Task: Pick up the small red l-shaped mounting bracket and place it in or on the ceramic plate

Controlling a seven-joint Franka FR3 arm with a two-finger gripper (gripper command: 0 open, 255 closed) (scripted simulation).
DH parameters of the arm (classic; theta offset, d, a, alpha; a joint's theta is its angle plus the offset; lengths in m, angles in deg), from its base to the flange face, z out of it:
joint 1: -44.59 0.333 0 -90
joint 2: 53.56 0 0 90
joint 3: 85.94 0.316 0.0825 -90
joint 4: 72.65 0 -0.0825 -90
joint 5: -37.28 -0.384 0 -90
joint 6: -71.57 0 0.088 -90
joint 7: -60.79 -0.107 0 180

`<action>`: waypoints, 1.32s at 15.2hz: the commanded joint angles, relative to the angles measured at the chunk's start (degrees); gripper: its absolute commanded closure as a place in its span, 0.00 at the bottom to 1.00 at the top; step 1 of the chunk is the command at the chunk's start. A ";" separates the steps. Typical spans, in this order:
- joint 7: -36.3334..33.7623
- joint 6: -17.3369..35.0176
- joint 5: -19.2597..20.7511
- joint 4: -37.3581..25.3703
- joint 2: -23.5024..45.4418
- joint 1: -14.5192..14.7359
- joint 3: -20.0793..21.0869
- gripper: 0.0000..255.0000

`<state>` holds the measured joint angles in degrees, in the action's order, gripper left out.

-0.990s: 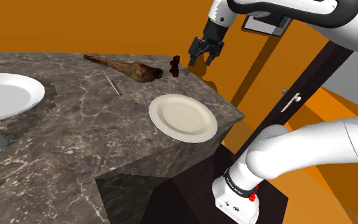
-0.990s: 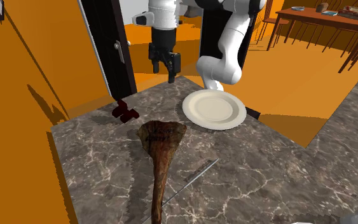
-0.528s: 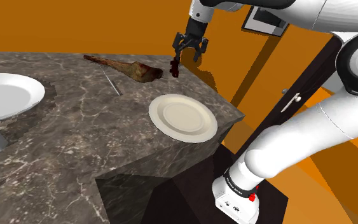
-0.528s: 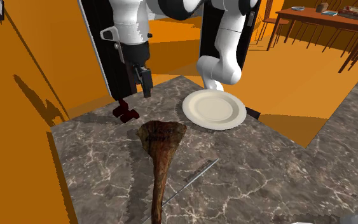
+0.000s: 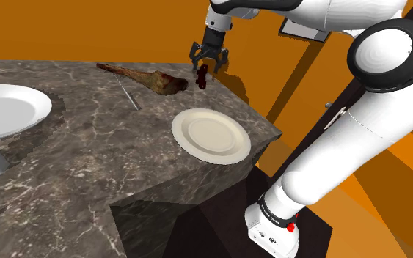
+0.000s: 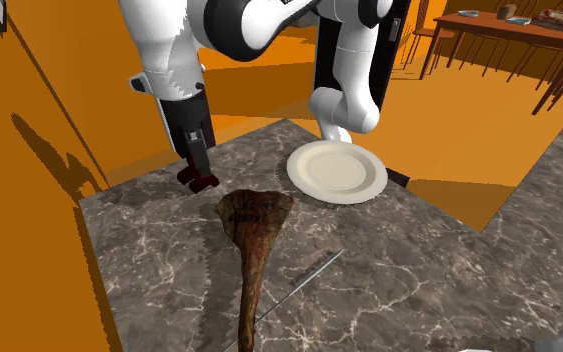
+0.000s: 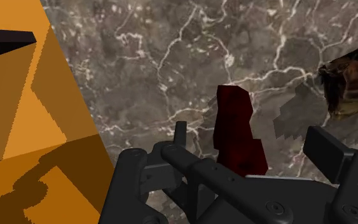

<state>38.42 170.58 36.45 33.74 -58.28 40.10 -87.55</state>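
Observation:
The small dark red L-shaped bracket stands on the marble counter near its far corner, beside the orange wall. My black gripper hangs just above it, open. In the wrist view the bracket rises between the two fingers of the gripper, which stand apart and do not touch it. The cream ceramic plate lies bare on the counter near the corner by my stand, a short way from the bracket.
A brown leg of meat lies close beside the bracket. A thin metal rod lies past it. A second white plate sits at the shoulder view's left. The orange wall borders the counter.
The arm has swung from beside the counter corner over to the bracket and come down above it. The fingers have stayed apart. The bracket and plate have not moved.

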 commanded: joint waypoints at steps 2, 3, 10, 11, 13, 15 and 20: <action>-0.01 2.17 -0.01 2.13 0.06 -0.02 -0.02 0.00; -0.01 2.94 -0.01 2.91 0.05 -0.02 -0.02 0.00; -0.01 3.39 -0.02 3.35 0.05 -0.02 -0.01 0.00; -0.01 3.38 -0.02 3.34 0.05 -0.02 -0.01 0.00; -0.01 3.38 -0.02 3.34 0.05 -0.02 -0.01 1.00; -0.01 3.38 -0.02 3.34 0.05 -0.02 -0.01 1.00; -0.01 3.36 -0.02 3.32 0.05 -0.02 -0.01 1.00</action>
<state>38.40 173.93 36.44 37.05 -58.23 40.07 -87.57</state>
